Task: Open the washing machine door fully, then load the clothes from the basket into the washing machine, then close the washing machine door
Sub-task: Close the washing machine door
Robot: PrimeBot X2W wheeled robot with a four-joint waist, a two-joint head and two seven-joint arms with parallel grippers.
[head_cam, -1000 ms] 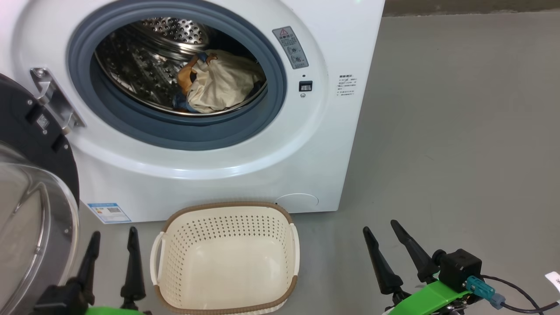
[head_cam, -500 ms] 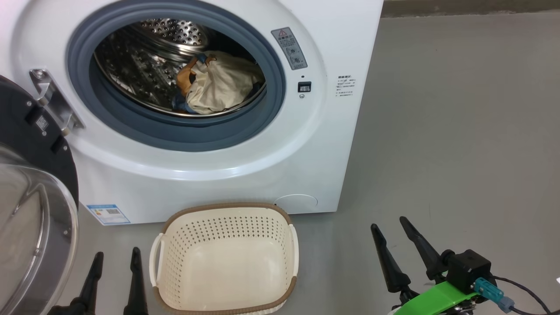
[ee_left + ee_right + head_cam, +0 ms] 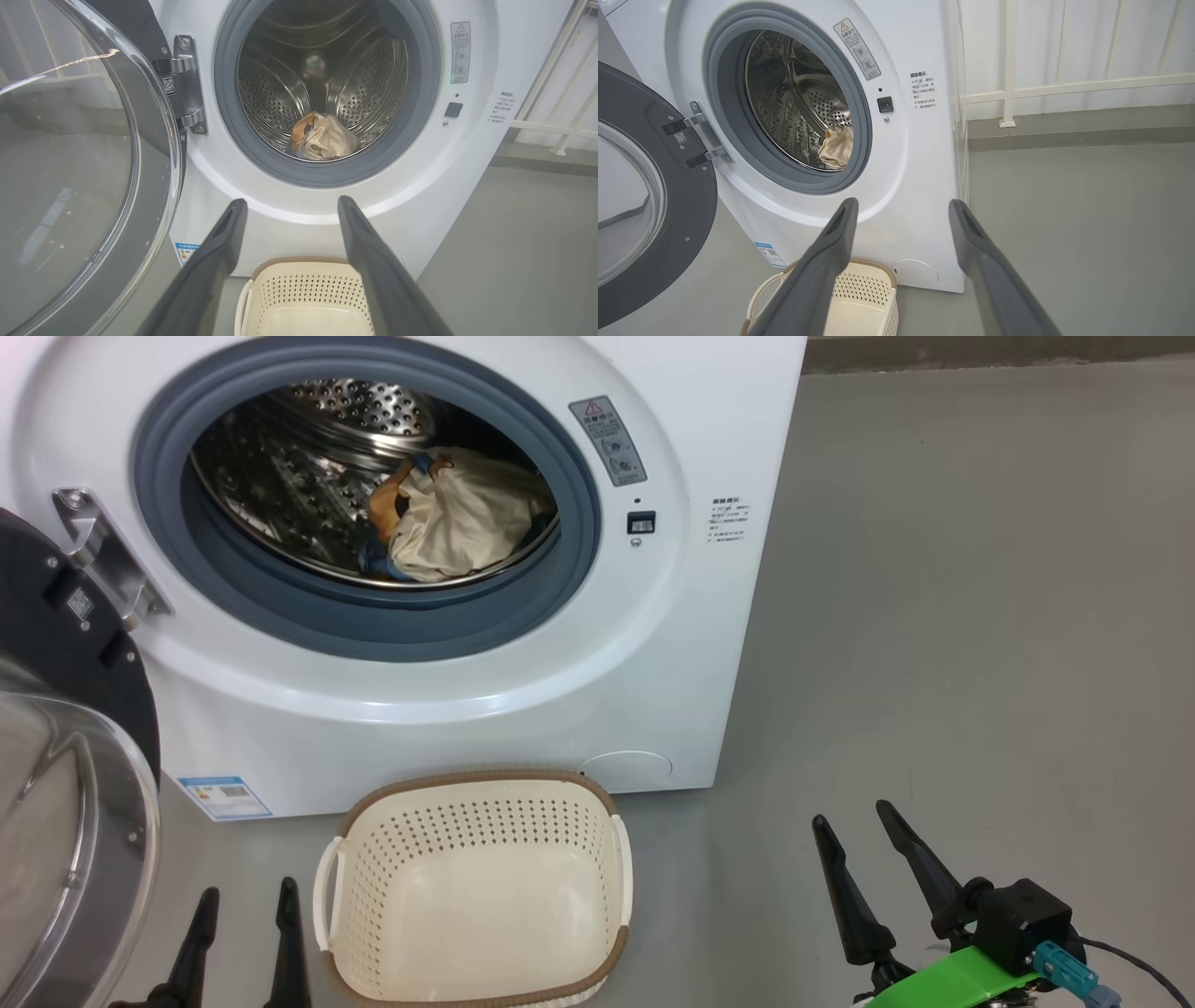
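two clothes (image 3: pixel 448 527) bundled in the washing machine (image 3: pixel 560 709) drum (image 3: pixel 299 495) (cream over blue); basket (image 3: pixel 471 777) near, mouth up; washing machine door (image 3: pixel 75 653) swung open leftward; left gripper (image 3: pixel 248 889), right gripper (image 3: pixel 850 812): jaws apart, holding nothing.

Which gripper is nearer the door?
Left. The left gripper sits close beside the open door; the right gripper is beyond the basket, well away from it.
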